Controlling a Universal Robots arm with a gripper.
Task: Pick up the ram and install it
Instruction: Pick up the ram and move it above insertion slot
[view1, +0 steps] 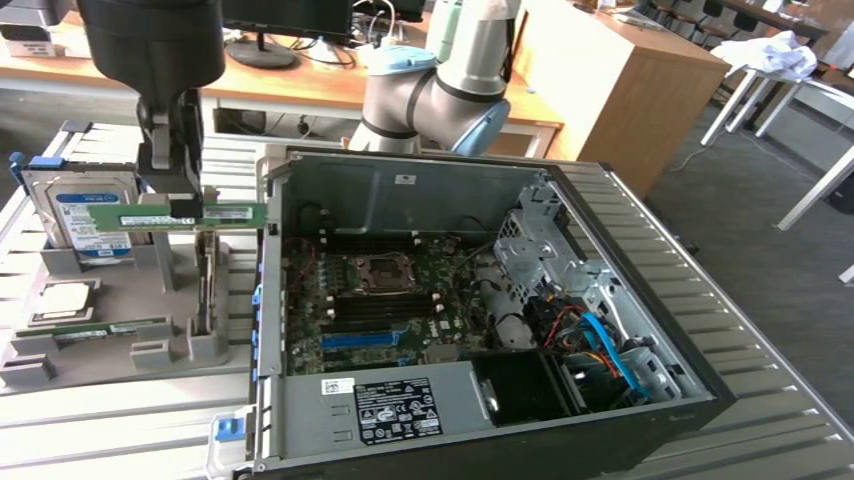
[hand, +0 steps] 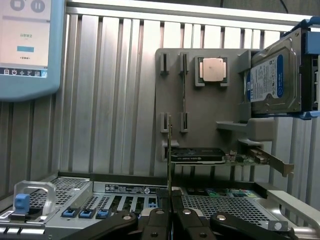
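I hold the ram up in the air, but it is not in the computer yet.

The ram is a long, thin green stick with a white sticker, and it lies flat and level in my gripper. In the wrist view my fingers are pressed tight on both sides of the ram, which looks like a thin line from there. It hangs over the grey holder and just in front of the silver hard drive. The open computer case is to the exterior view's right, and the ram does not touch it. The picking up looks done to me. The putting in is left, because the slots by the blue slot on the board have no ram in them.
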